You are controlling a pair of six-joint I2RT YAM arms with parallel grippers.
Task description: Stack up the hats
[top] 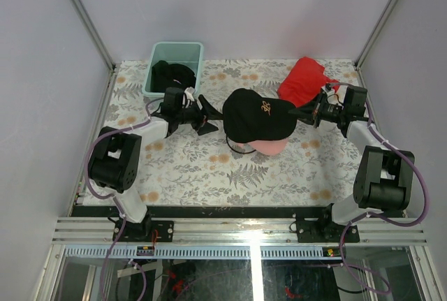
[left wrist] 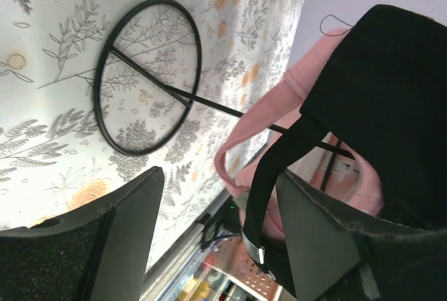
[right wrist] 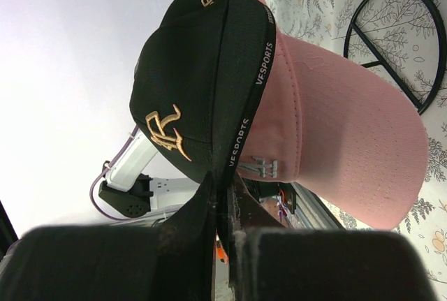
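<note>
Black cap, gold embroidered logo, sits over pink cap at table centre; you see only pink brim peeking at 5 o'clock from above; right gripper at 3 o'clock pinches black cap's brim, jaws closed on it; left gripper at 9 o'clock stands wide, holding nothing; black rear strap hangs between its fingers, contact unclear; dark hats in mint tub at 11 o'clock, count hard to tell.

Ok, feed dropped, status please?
Right gripper shut on black cap, at brim. Left gripper open beside caps. Black cap over pink cap. Nothing in the way.
</note>
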